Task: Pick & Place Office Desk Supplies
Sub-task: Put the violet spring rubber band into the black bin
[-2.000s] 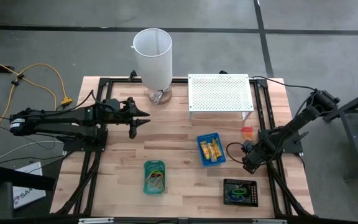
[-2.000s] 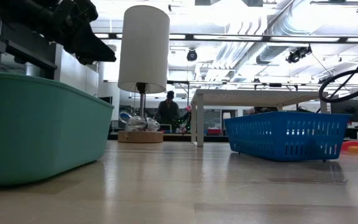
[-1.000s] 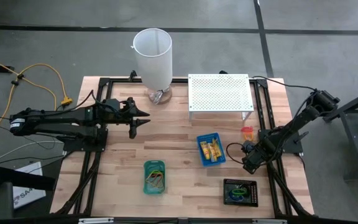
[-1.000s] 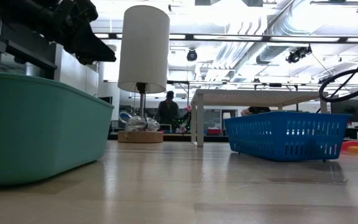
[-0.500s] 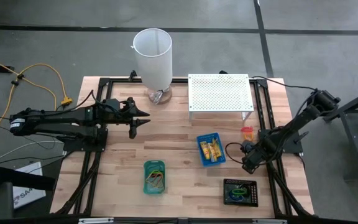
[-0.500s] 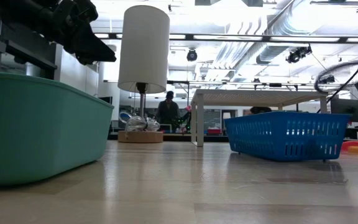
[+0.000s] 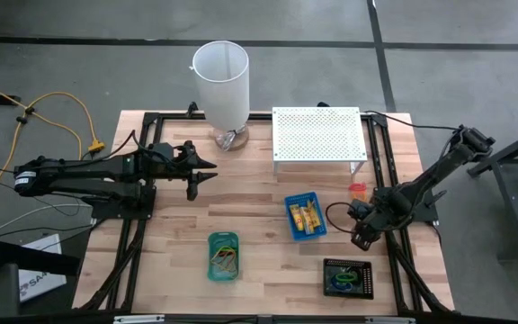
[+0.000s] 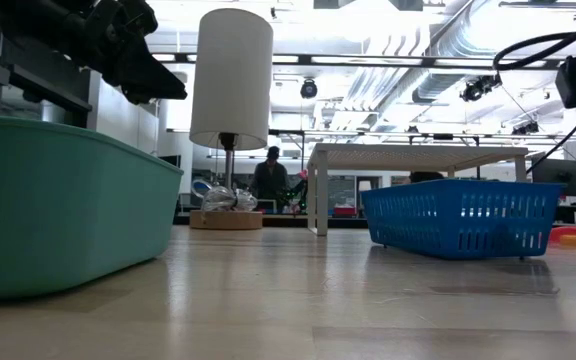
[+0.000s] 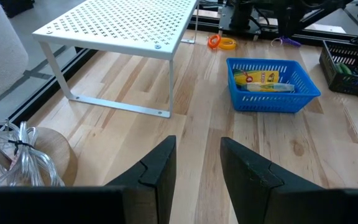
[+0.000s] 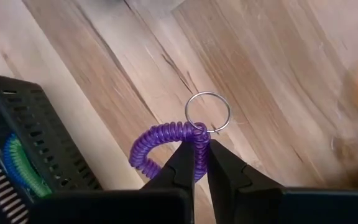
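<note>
A purple coiled cord loop (image 10: 160, 144) with a metal key ring (image 10: 207, 112) is in my right gripper (image 10: 202, 163), which is shut on it near the table's right edge (image 7: 360, 232), between the blue tray (image 7: 305, 217) and the black tray (image 7: 327, 270). The black tray holds green and blue coiled loops (image 10: 17, 165). Yellow packets (image 9: 257, 78) lie in the blue tray. My left gripper (image 9: 197, 155) hangs open above the table's far left (image 7: 203, 174), holding nothing. My right gripper pinches the purple coil (image 10: 197, 138) between its two fingertips, right where the metal ring joins it. The fingers come from above, pointing steeply down. The rest of the coil curves off to one side below the fingers, over bare wood.
A white perforated shelf (image 7: 317, 135) stands at the far middle and a tall white cylinder lamp (image 7: 222, 85) at the far left. A green tray (image 7: 223, 256) with rubber bands sits near the front. Orange and yellow coiled loops (image 7: 358, 190) lie on the wood by the shelf's right leg.
My right gripper has gone up; in the low view its wrist and cable loop climb from level with the blue tray's rim to well above it. It has also shifted slightly toward the table's far edge in the high view.
</note>
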`<state>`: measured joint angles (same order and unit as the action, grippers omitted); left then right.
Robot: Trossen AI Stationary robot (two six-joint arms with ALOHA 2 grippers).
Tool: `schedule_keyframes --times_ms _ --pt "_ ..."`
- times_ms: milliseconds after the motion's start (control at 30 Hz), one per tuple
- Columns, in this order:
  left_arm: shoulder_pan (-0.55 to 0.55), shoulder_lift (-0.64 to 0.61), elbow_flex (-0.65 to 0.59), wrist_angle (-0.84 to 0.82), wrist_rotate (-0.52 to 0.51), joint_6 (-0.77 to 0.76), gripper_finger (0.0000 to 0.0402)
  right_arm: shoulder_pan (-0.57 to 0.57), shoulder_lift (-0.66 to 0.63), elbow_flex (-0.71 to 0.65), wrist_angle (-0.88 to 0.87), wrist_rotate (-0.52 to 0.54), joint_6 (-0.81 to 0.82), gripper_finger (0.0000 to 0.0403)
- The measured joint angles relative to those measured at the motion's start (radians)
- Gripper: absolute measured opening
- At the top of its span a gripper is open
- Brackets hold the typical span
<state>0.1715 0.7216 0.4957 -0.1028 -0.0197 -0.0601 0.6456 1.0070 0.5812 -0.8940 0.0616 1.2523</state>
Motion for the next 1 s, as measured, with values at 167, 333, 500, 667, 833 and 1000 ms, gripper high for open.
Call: schedule_keyframes --times_ms 167,333,500,667,833,1000 --pt "0.0 0.0 0.0 0.0 0.0 0.0 0.0119 0.0 0.0 0.0 -0.006 -0.008 -0.004 0.0014" --pt "0.0 0.0 0.0 0.0 0.0 0.0 0.0119 0.007 0.0 0.001 0.054 -0.018 -0.037 0.0015" --pt "0.0 0.0 0.0 0.0 0.0 0.0 0.0119 0.044 0.0 0.001 0.179 -0.039 -0.071 0.0015" --pt "0.0 0.0 0.0 0.0 0.0 0.0 0.0119 0.092 0.01 0.002 0.285 -0.041 -0.08 0.0015" --pt "0.0 0.0 0.0 0.0 0.0 0.0 0.0119 0.141 0.033 0.002 0.378 -0.042 -0.08 0.0015" --pt "0.0 0.0 0.0 0.0 0.0 0.0 0.0119 0.186 0.082 0.002 0.484 -0.043 -0.08 0.0015"
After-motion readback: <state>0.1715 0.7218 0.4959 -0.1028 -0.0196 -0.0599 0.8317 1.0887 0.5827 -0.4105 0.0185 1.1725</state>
